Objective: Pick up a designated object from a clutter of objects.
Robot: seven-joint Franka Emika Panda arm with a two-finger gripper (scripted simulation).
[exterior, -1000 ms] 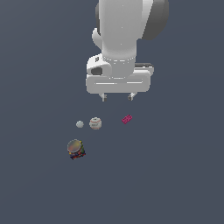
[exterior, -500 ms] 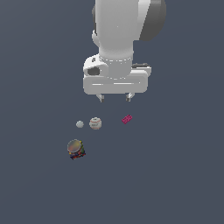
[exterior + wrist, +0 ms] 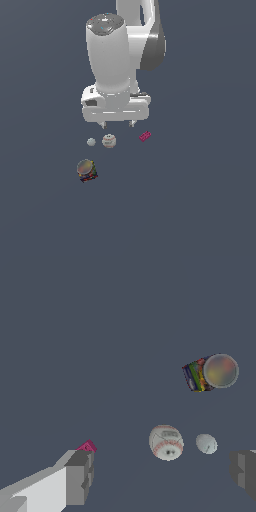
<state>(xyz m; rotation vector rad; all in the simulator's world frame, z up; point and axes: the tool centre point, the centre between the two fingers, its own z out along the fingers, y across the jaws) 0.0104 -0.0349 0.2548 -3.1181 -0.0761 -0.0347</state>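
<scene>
The designated object is a small light-grey ball (image 3: pixel 91 142) (image 3: pixel 206 443) lying on the dark floor. Beside it sits a larger beige-white ball (image 3: pixel 109 141) (image 3: pixel 166 442) with faint markings. A tiny magenta brick (image 3: pixel 145 136) (image 3: pixel 87 446) lies toward the exterior view's right, and a multicoloured can (image 3: pixel 86 170) (image 3: pixel 209 372) stands nearer the camera. My gripper (image 3: pixel 118 123) (image 3: pixel 162 476) hangs open above and behind the two balls, holding nothing. In the wrist view, one finger (image 3: pixel 80 476) partly covers the brick and the other finger (image 3: pixel 244 471) shows past the grey ball.
The white arm (image 3: pixel 120 65) rises above the clutter and fills the upper middle of the exterior view. The floor around the objects is plain dark grey.
The arm has shifted slightly toward the exterior view's left and a little lower, over the balls. The objects have not moved.
</scene>
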